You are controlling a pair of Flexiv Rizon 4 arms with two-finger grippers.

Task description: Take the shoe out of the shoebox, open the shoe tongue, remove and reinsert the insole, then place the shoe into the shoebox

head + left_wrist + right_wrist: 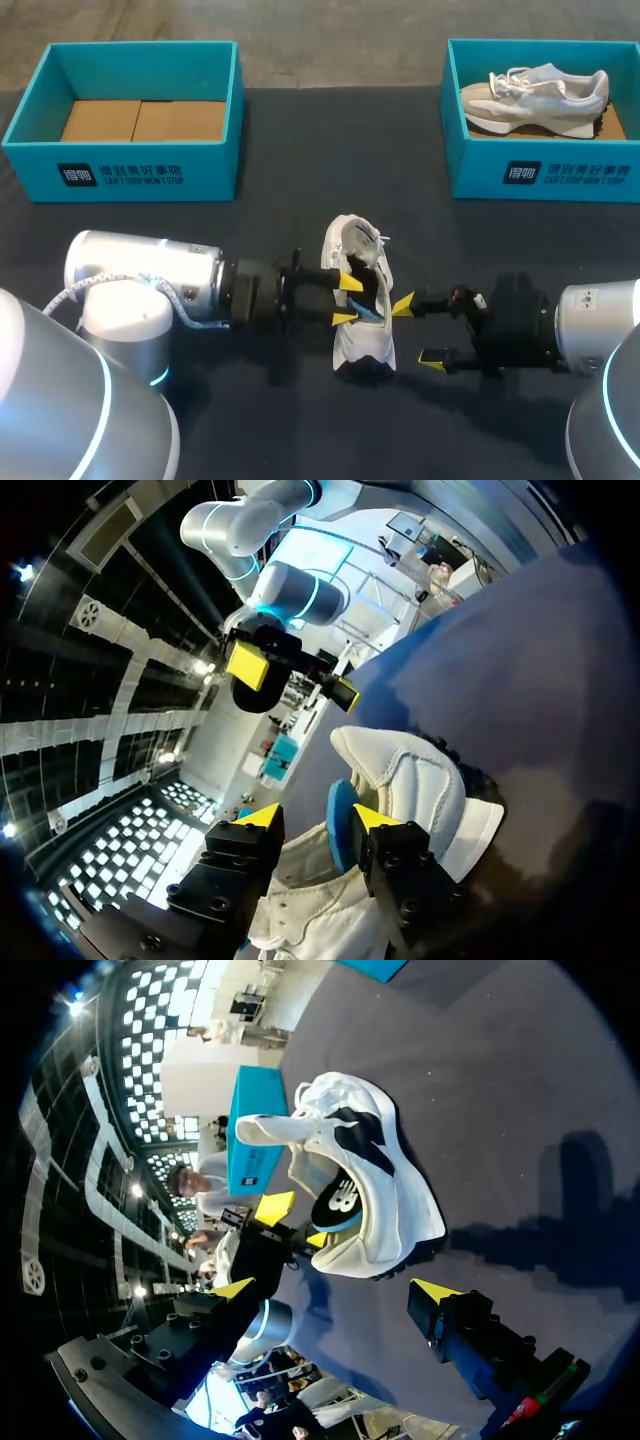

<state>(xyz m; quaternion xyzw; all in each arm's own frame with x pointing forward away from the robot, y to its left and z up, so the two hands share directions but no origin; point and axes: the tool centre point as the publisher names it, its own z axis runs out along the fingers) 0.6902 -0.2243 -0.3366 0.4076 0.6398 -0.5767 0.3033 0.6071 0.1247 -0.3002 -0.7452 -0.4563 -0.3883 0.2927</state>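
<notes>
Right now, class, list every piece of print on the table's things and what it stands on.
Left shoebox, front wall: black emblem with white characters, and dark lettering, not quoted here.
Right shoebox, front wall: the same print.
Insole inside the white shoe: a white logo, no words.

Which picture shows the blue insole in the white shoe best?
The right wrist view: it looks into the white shoe and shows the top of the insole. The left wrist view shows only its blue edge; the head view, a thin blue sliver.

Dark navy table point(300, 150), matte top spanning whole width; soft shadows pooled on near half.
</notes>
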